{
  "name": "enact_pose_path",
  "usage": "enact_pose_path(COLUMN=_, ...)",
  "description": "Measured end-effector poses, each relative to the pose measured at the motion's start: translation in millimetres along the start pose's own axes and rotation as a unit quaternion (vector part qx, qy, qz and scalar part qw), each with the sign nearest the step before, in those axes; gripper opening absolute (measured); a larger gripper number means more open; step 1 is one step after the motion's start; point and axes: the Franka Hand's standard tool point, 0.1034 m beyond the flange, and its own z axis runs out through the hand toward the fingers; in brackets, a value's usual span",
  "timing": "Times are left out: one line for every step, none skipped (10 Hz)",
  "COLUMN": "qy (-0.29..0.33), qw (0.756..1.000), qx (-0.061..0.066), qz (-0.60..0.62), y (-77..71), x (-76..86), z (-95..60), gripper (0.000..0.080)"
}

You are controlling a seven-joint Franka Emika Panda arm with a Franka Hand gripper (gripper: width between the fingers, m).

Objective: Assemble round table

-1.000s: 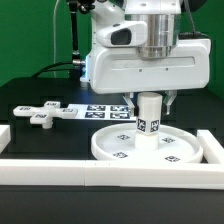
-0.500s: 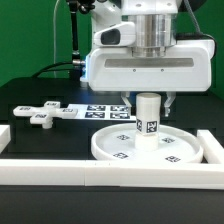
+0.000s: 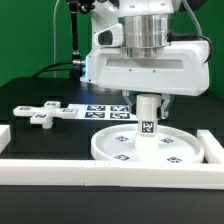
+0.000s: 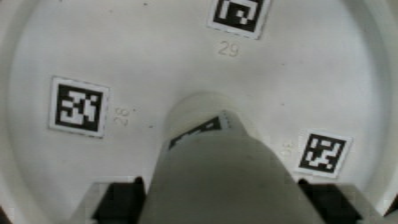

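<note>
The large white rimmed disc [image 3: 147, 147] lies on the black table, with several black-and-white tags on its face. The short white tagged cylinder leg [image 3: 148, 118] stands upright on the disc's middle. My gripper [image 3: 148, 100] is shut on the leg's upper part from above. In the wrist view the leg [image 4: 222, 165] runs down to the disc [image 4: 125, 60], with my black fingers [image 4: 121, 200] pressed against both its sides. The cross-shaped foot [image 3: 42, 113] lies on the table at the exterior view's left.
Long white border walls [image 3: 60, 167] run along the front and at the exterior view's right [image 3: 212, 148]. The marker board [image 3: 105, 111] lies behind the disc. A green backdrop stands behind the arm.
The arm and gripper have turned but not come down, and about as much of the leg shows below the hand. The disc and foot have not moved.
</note>
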Motion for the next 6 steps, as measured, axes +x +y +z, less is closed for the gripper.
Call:
enact_pose_path(qy=-0.005, qw=1.0, qx=-0.002, qz=0.03, y=-0.5, x=-1.3, z=-0.1, gripper=0.0409)
enact_pose_path(qy=-0.009, qw=0.998, qx=0.001, qz=0.065, y=-0.8, x=-2.1, z=0.2, gripper=0.0409)
enact_pose_path(qy=-0.011, qw=0.996, qx=0.003, qz=0.089, y=-1.0, x=-2.3, z=0.3, gripper=0.0409)
enact_pose_path(qy=-0.014, qw=0.993, qx=0.005, qz=0.114, y=-1.3, x=-2.7, z=0.4, gripper=0.0409)
enact_pose_path(qy=-0.017, qw=0.99, qx=0.006, qz=0.138, y=-1.6, x=-3.3, z=0.5, gripper=0.0409)
enact_pose_path(qy=-0.019, qw=0.988, qx=0.008, qz=0.151, y=-1.9, x=-3.7, z=0.6, gripper=0.0409)
